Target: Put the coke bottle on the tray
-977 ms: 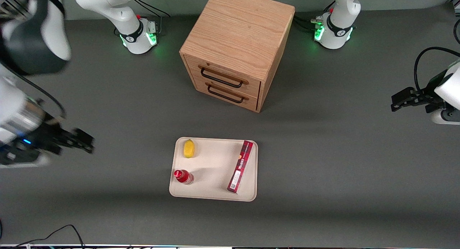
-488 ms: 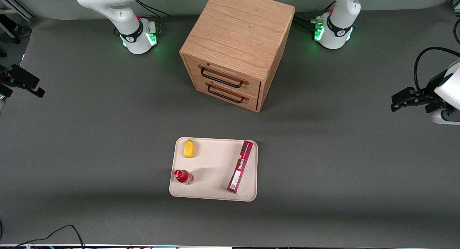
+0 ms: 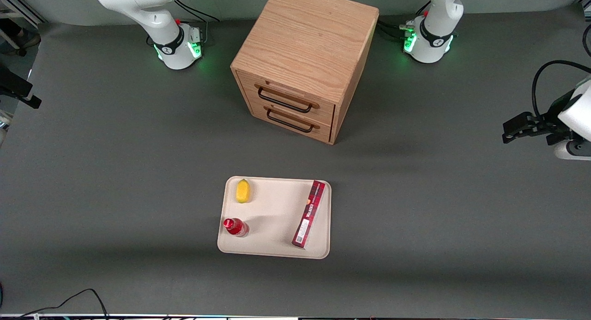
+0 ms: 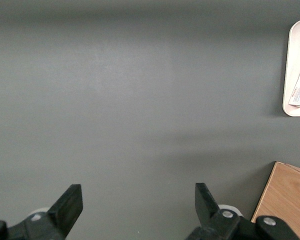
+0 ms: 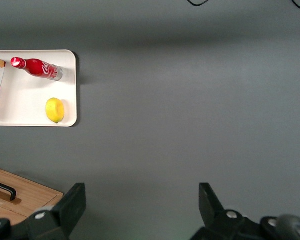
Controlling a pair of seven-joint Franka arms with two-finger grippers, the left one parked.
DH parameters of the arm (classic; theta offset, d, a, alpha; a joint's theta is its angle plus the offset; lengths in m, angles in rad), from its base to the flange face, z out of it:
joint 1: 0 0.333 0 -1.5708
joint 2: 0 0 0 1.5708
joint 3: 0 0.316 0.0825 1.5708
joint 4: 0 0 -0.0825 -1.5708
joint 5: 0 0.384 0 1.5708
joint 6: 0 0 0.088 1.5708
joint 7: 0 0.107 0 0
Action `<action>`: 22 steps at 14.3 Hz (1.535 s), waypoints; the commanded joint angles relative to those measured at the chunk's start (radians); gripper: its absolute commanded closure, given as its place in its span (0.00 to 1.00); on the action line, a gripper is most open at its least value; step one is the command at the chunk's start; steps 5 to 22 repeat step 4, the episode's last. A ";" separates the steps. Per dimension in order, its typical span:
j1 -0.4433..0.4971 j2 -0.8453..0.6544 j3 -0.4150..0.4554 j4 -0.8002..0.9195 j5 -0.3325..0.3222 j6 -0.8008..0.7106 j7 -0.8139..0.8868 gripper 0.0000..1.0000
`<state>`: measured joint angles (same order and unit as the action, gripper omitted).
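Observation:
The small red coke bottle [image 3: 236, 227] stands on the cream-beige tray [image 3: 277, 218], in the tray's corner nearest the front camera on the working arm's side. It also shows in the right wrist view [image 5: 37, 68], on the tray [image 5: 70, 90]. My right gripper [image 3: 21, 93] is at the working arm's end of the table, high above the bare mat and far from the tray. In the right wrist view the gripper [image 5: 142, 200] is open and empty, its fingers wide apart over grey mat.
A yellow lemon [image 3: 243, 191] and a long red box [image 3: 309, 214] also lie on the tray. A wooden two-drawer cabinet [image 3: 304, 61] stands farther from the front camera than the tray. Cables [image 3: 69, 301] lie at the table's near edge.
My right arm has drawn back toward the working arm's end of the table and risen away from the tray. The bottle, lemon and box have not moved.

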<state>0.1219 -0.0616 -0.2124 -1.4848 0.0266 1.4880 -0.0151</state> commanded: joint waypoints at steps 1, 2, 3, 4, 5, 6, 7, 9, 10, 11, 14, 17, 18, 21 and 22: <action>0.010 -0.003 0.008 -0.006 -0.007 -0.009 0.004 0.00; 0.010 0.006 0.008 -0.003 -0.007 -0.009 0.009 0.00; 0.010 0.009 0.008 -0.002 -0.007 -0.009 0.009 0.00; 0.010 0.009 0.008 -0.002 -0.007 -0.009 0.012 0.00; 0.010 0.009 0.008 -0.002 -0.007 -0.009 0.012 0.00; 0.010 0.009 0.008 -0.002 -0.007 -0.009 0.012 0.00; 0.010 0.009 0.008 -0.002 -0.007 -0.009 0.012 0.00; 0.010 0.009 0.008 -0.002 -0.007 -0.009 0.012 0.00; 0.010 0.009 0.008 -0.002 -0.007 -0.009 0.012 0.00; 0.010 0.009 0.008 -0.002 -0.007 -0.009 0.012 0.00; 0.010 0.009 0.008 -0.002 -0.007 -0.009 0.012 0.00; 0.010 0.009 0.008 -0.002 -0.007 -0.009 0.012 0.00; 0.010 0.009 0.008 -0.002 -0.007 -0.009 0.012 0.00; 0.010 0.009 0.008 -0.002 -0.007 -0.009 0.012 0.00; 0.010 0.009 0.008 -0.002 -0.007 -0.009 0.012 0.00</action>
